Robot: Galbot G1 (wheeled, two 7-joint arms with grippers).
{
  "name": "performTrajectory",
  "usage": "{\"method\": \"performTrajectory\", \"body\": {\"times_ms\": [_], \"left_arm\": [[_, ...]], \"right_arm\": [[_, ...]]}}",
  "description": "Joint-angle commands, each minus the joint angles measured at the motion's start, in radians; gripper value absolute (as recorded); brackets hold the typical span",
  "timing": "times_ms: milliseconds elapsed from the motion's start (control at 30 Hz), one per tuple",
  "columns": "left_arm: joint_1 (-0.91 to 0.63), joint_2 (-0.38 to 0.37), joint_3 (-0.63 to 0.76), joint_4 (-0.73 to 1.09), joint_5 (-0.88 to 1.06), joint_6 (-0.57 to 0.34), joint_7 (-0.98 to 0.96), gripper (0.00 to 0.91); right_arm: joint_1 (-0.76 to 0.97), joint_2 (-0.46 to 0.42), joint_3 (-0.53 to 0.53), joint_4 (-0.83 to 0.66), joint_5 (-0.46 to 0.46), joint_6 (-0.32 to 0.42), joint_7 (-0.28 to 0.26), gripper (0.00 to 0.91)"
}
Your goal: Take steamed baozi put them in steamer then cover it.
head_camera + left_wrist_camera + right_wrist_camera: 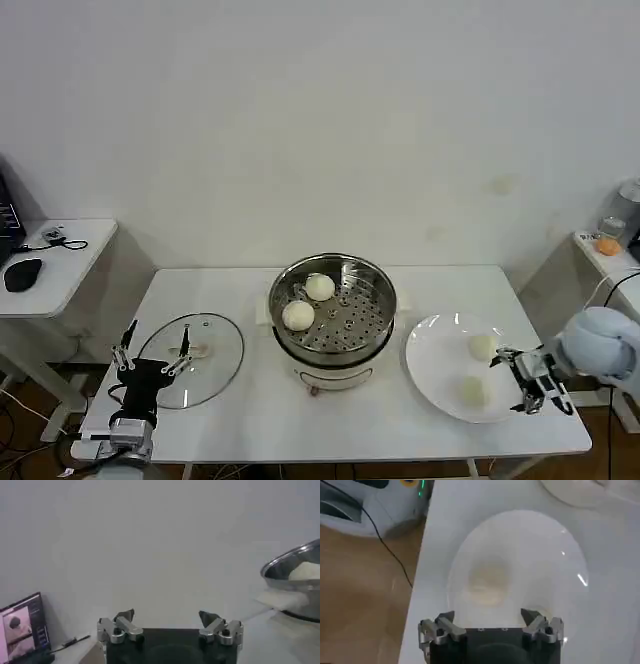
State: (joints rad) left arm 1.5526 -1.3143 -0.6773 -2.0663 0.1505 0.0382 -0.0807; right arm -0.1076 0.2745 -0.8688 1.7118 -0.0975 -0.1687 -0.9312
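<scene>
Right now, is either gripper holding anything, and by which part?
Nothing is held. The right gripper is open beside the plate, near the two baozi on it. The left gripper is open by the cover.

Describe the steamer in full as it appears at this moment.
The steamer is a round, shiny steel pot on a white base, standing upright mid-table between the glass cover and the white plate. It is uncovered. Its perforated steel tray holds two cream-white baozi on the side toward the cover, close together. A whitish tab juts from each side. Neither gripper touches it.
</scene>
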Motion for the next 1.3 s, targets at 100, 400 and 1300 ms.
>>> {"method": "performTrajectory", "body": {"times_ms": [100, 400, 1300], "left_arm": [[0.002, -0.003, -0.004, 0.001, 0.004, 0.0, 0.0, 0.907], [-0.001, -0.003, -0.009, 0.01, 0.003, -0.001, -0.001, 0.907], [-0.002, 0.006, -0.012, 0.001, -0.007, -0.004, -0.001, 0.907]], "right_arm": [[-0.166, 0.123, 0.117, -0.095, -0.026, 0.001, 0.018, 0.907], [-0.165, 0.147, 0.116, -0.149, -0.063, -0.007, 0.013, 0.836], [0.209, 0.064, 0.088, -0.104, 0.035, 0.035, -0.139, 0.595]]}}
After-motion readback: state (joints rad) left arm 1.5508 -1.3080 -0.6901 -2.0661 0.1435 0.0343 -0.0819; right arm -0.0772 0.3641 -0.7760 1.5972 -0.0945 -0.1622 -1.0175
